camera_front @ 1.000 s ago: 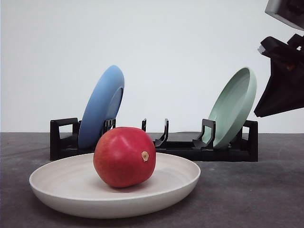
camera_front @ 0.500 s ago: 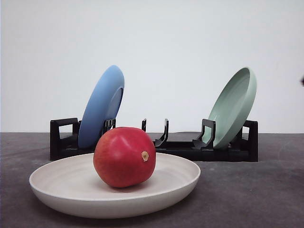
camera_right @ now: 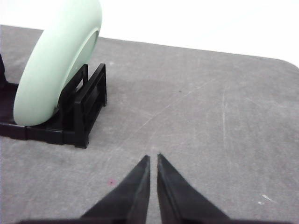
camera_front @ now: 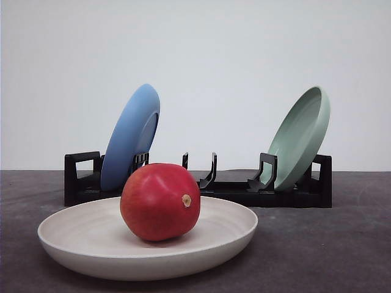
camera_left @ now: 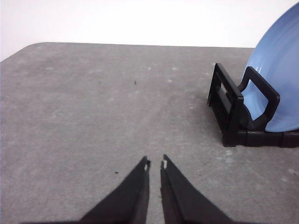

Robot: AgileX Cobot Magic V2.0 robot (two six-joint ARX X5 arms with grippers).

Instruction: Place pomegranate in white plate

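The pomegranate (camera_front: 160, 201) is sitting inside the white plate (camera_front: 79, 235), just right of its centre — the placing looks finished. Behind the plate, a black rack (camera_front: 201, 186) is propping a blue plate (camera_front: 130, 135) and green plate (camera_front: 299, 137) upright. Both grippers — left (camera_left: 154, 164), right (camera_right: 153, 158) — are hovering over bare table, fingers pressed together, holding nothing.

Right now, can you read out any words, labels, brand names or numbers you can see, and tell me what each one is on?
None: no text, label, brand or number can be read in any view.
The pomegranate, white plate, blue plate, green plate and black rack are all plain.
The grey table carries only specks and scuffs, no writing.
The left tool and right tool are bare black.
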